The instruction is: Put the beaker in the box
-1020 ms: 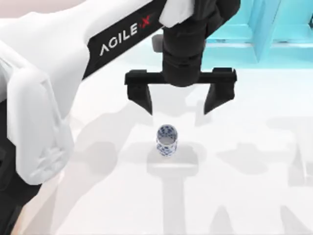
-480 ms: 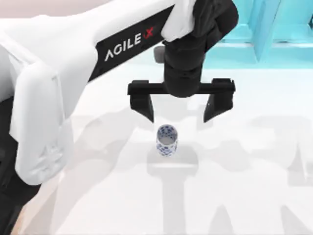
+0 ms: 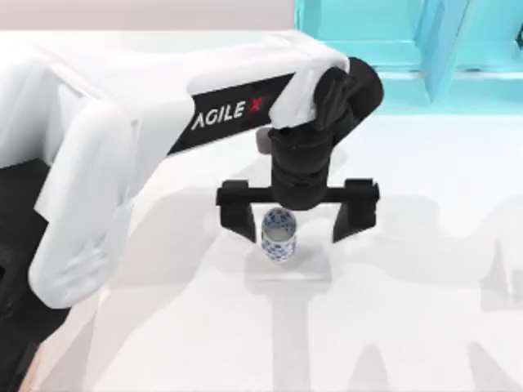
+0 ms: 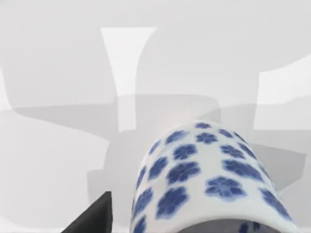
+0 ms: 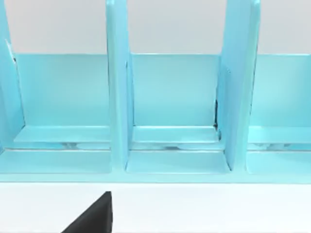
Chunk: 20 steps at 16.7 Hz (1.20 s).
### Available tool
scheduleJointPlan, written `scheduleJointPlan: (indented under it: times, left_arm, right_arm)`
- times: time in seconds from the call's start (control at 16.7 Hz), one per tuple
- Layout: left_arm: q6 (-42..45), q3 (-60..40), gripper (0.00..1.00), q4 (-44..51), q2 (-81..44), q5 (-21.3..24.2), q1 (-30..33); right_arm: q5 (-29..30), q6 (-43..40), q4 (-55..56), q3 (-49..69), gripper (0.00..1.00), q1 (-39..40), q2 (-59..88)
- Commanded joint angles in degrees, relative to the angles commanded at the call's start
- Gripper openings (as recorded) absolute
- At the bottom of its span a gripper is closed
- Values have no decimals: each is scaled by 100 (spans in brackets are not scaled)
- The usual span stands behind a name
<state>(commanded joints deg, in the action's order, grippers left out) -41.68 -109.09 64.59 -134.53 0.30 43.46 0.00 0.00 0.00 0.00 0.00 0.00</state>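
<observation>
Left hand [image 3: 296, 224] sits mid-frame in the top view with its fingers spread wide — the beaker [image 3: 279, 233] stands upright on the white desk [image 3: 409, 327] between them, close to the left finger [image 3: 239, 219] and clear of the right one. Left wrist view has the beaker [image 4: 209, 179] close up, blue flowers on white. Right wrist view faces the turquoise shelf [image 5: 170, 111] — a dark fingertip pokes in at its lower edge, so can't tell whether the right hand is open or closed.
</observation>
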Motion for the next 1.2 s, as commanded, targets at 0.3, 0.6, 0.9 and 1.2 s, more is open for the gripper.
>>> scheduleJointPlan:
  times: [0.3, 0.6, 0.9, 1.2]
  left_arm:
    - [0, 0, 85, 0, 0, 0, 0]
    - [0, 0, 47, 0, 0, 0, 0]
    - [0, 0, 10, 0, 0, 0, 0]
    - [0, 0, 0, 0, 0, 0, 0]
  right_arm:
    - [0, 0, 0, 0, 100, 0, 0]
    - [0, 0, 0, 0, 100, 0, 0]
    - [0, 0, 0, 0, 100, 0, 0]
    - [0, 0, 0, 0, 100, 0, 0]
